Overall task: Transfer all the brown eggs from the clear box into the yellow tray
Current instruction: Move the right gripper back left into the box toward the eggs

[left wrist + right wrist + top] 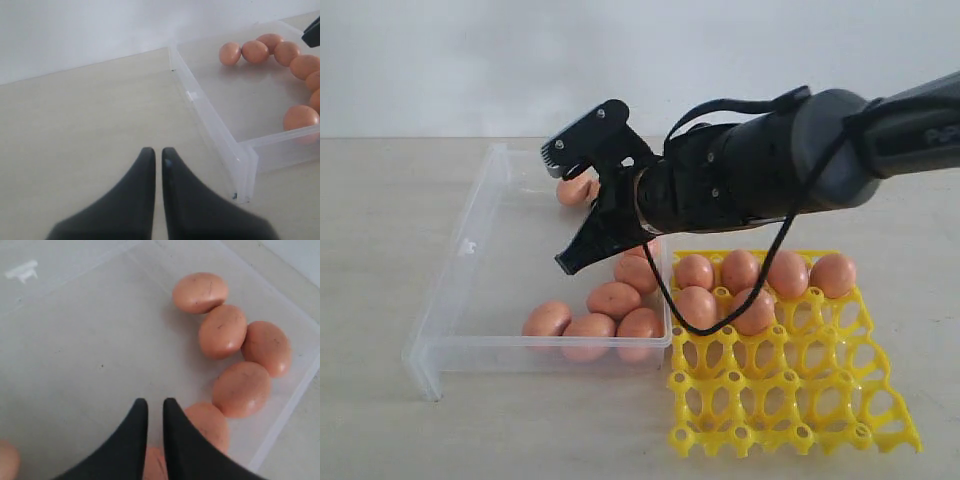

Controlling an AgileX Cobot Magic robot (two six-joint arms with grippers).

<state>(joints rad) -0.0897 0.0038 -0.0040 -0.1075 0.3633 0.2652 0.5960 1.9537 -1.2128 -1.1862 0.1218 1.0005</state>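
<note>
step in hand looked like picking the next egg: right gripper (155,402) hung over the brown eggs (614,299) lying in the clear box (460,270), while six sat in the yellow tray (800,400) just beside it. its fingers looked nearly together and empty from the wrist but spread from outside, so couldn't tell. left gripper (154,150) narrow, empty, over the surface (380,200). next move probably needed fingers apart, lowered around one egg. no readable writing.
</note>
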